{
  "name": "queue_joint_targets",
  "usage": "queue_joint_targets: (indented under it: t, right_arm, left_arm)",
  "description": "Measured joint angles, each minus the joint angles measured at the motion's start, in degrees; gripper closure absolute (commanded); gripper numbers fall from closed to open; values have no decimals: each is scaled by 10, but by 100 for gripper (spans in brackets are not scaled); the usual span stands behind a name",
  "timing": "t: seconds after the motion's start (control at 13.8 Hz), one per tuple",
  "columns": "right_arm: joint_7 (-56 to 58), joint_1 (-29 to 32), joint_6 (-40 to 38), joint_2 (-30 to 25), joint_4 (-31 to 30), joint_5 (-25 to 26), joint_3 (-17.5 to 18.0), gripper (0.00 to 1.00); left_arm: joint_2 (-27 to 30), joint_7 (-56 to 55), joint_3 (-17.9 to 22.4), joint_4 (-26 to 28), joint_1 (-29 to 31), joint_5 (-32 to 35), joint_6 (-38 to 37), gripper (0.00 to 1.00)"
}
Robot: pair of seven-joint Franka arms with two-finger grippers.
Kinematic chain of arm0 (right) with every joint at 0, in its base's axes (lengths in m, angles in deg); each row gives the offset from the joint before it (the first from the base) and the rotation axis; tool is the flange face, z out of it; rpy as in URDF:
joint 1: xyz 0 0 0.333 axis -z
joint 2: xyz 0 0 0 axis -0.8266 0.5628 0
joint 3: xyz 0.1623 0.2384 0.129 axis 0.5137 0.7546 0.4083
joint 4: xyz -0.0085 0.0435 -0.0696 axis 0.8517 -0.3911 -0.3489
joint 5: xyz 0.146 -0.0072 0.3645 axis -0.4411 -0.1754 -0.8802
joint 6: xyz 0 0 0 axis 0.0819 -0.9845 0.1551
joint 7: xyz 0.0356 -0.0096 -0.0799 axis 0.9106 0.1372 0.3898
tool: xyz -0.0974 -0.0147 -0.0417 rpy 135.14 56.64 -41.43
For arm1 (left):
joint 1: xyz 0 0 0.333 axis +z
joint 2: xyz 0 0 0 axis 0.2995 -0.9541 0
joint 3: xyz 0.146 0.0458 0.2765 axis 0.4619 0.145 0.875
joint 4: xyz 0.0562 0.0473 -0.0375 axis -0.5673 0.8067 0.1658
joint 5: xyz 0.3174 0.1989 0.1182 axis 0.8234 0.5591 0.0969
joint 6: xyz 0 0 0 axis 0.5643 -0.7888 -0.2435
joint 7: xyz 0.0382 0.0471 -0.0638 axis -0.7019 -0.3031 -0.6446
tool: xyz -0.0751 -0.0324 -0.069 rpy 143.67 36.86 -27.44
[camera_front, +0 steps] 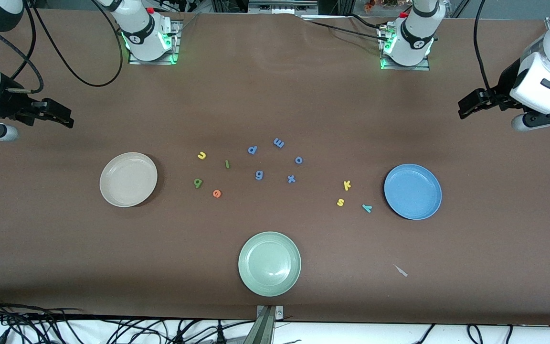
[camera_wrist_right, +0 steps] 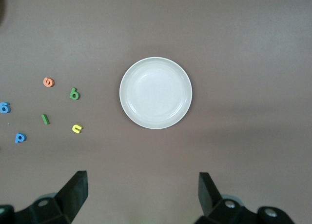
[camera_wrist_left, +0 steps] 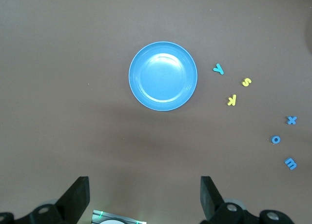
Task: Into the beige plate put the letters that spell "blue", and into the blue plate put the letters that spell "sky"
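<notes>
The beige plate [camera_front: 128, 179] [camera_wrist_right: 155, 92] lies toward the right arm's end, the blue plate [camera_front: 412, 191] [camera_wrist_left: 163, 76] toward the left arm's end. Beside the beige plate lie the yellow u [camera_front: 201, 155], green l [camera_front: 227, 164], green b [camera_front: 198, 182] and orange e [camera_front: 216, 193]. Beside the blue plate lie the yellow k [camera_front: 347, 185], yellow s [camera_front: 340, 202] and teal y [camera_front: 366, 208]. My right gripper [camera_front: 65, 117] [camera_wrist_right: 143, 182] hangs open and empty at its end of the table. My left gripper [camera_front: 463, 109] [camera_wrist_left: 145, 185] hangs open and empty at the other end.
A pale green plate [camera_front: 269, 263] sits nearest the front camera, mid-table. Several periwinkle-blue letters [camera_front: 259, 175] are scattered between the two letter groups. A small pale scrap [camera_front: 400, 270] lies nearer the camera than the blue plate.
</notes>
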Motion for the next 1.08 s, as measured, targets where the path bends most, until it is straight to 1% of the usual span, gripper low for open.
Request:
queue_joint_targets:
  t: [0.43, 0.72, 0.87, 1.08]
  right_arm:
    - [0, 0, -2, 0, 0, 0, 0, 0]
    - [0, 0, -2, 0, 0, 0, 0, 0]
    - [0, 0, -2, 0, 0, 0, 0, 0]
    - [0, 0, -2, 0, 0, 0, 0, 0]
  left_arm:
    - [1, 6, -1, 3, -1, 0, -2, 0]
    - [10, 69, -13, 38, -1, 0, 23, 0]
    - [11, 83, -15, 76, -1, 0, 71, 0]
    - [9, 89, -28, 159, -1, 0, 163, 0]
